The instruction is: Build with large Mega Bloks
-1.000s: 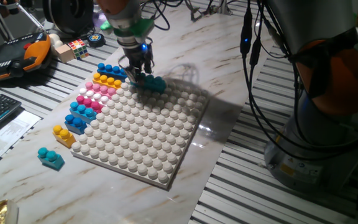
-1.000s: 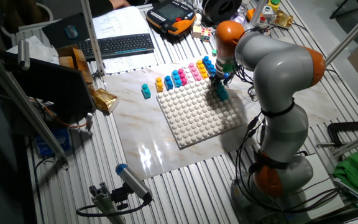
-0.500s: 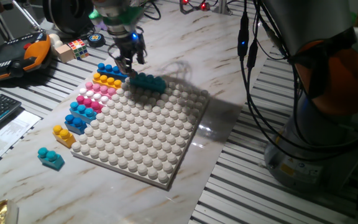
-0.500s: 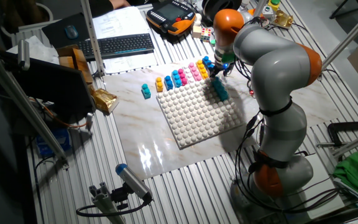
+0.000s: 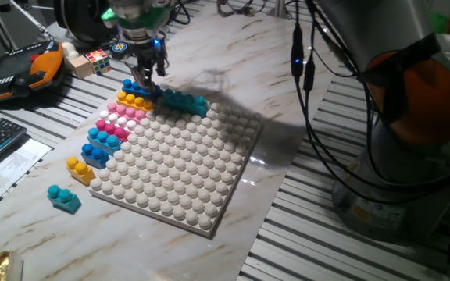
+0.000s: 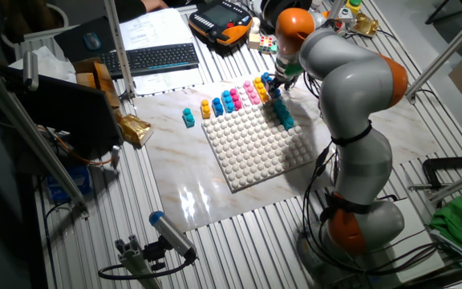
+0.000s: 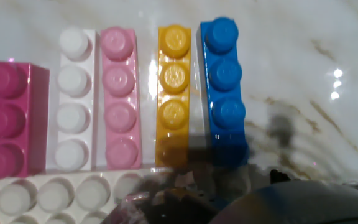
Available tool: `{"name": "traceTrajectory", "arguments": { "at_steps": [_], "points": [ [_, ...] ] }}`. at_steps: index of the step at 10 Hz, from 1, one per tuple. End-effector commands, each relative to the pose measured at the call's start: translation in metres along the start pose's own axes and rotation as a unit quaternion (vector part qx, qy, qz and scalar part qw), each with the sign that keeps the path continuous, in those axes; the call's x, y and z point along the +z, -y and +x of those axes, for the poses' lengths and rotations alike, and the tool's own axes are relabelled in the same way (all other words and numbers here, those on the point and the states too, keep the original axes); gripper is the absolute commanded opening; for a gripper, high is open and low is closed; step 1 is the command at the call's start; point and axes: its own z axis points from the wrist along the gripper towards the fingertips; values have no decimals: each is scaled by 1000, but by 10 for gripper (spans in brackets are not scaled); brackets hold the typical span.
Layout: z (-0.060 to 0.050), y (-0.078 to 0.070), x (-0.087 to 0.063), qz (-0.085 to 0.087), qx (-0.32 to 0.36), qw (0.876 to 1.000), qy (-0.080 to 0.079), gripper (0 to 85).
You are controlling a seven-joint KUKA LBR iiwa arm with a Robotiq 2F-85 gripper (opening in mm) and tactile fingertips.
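Nearest in the fixed view, a small teal brick [image 5: 64, 198] lies alone on the marble, then a yellow one [image 5: 79, 168] at the baseplate [image 5: 180, 168] corner, with light blue [image 5: 102, 145], pink [image 5: 112, 123], yellow-orange [image 5: 134, 101] and blue [image 5: 137, 87] bricks ranked along its left edge. A long teal brick [image 5: 184, 102] sits on the baseplate's far edge, studs up. The gripper [image 5: 148, 72] hangs over the blue brick with nothing visibly held; I cannot tell how wide its fingers are.

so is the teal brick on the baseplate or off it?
On: teal brick sits on the baseplate's far edge studs.
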Motion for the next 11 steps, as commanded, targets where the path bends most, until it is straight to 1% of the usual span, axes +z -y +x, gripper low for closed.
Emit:
{"name": "traceTrajectory", "arguments": {
  "at_steps": [1, 2, 4, 5, 6, 7, 8, 9, 10, 11],
  "points": [
    [-3, 1, 0, -4, -5, 1000, -7, 627],
    [-3, 0, 2, -8, -6, 1000, -9, 623],
    [-8, -4, 8, -2, -11, 1000, 7, 623],
    [-8, -4, 8, -2, -14, 1000, 10, 627],
    [-8, -4, 8, -4, -15, 1000, 2, 620],
    [-8, -4, 8, -6, -14, 1000, -10, 603],
    [-8, -4, 8, 3, -21, 1000, -13, 593],
    [-8, -4, 8, 5, -24, 999, -20, 587],
    [-8, -4, 8, 5, -30, 999, -24, 583],
    [-8, -4, 8, 11, -43, 999, -20, 583]
  ]
}}
